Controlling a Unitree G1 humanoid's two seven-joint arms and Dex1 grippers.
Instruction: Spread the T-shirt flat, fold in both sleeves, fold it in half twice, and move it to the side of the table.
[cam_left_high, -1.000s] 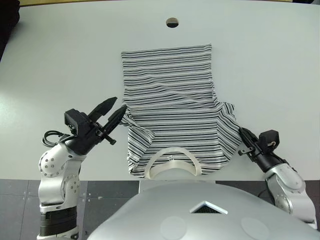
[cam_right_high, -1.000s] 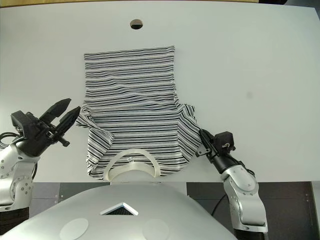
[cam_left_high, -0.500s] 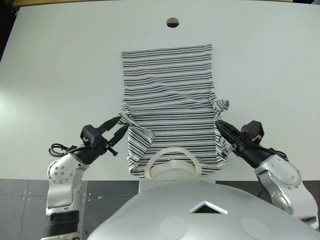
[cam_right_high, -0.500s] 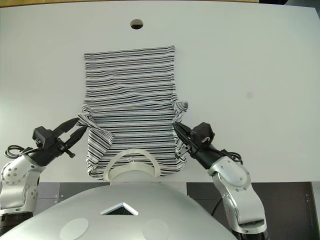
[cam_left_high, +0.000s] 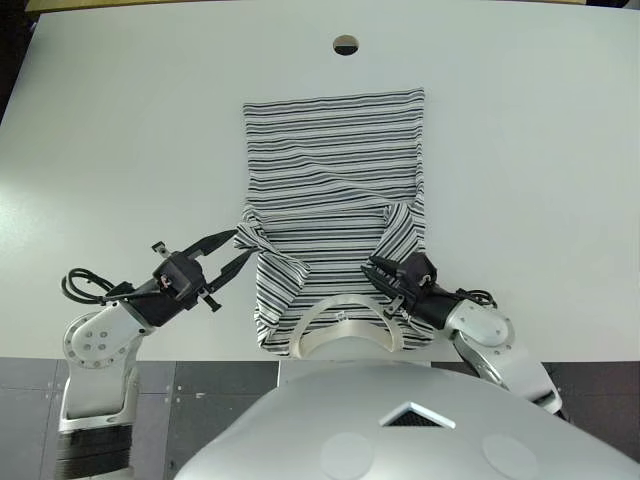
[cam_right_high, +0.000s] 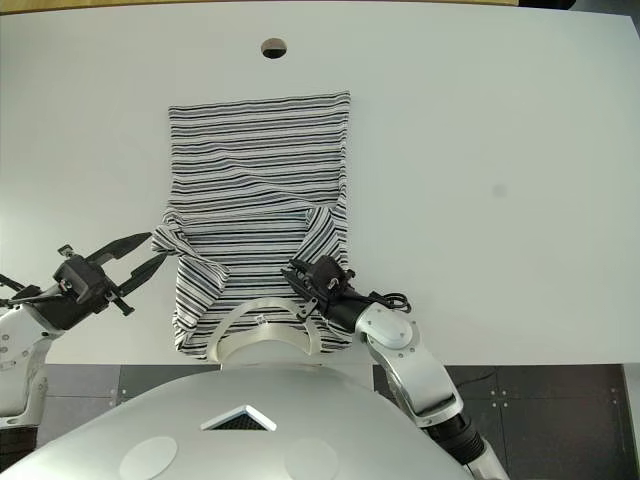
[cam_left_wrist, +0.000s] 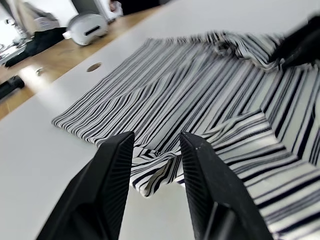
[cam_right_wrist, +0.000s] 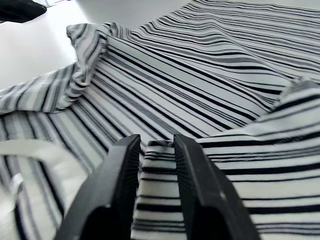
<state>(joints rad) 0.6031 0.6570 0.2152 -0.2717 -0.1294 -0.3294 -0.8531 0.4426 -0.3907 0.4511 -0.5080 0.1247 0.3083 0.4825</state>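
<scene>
Sleeve folding is half done: the right tool (cam_left_high: 378, 270), now opening, has dragged the right sleeve (cam_left_high: 400, 225) inward from the outer edge over the T-shirt (cam_left_high: 335, 150). The T-shirt lies mid-way across the worktop (cam_left_high: 540, 150), collar nearest the robot. The left tool (cam_left_high: 242, 245), fingers apart, has sunk beside the crumpled left sleeve (cam_left_high: 265, 252), which it will probably fold next.
</scene>
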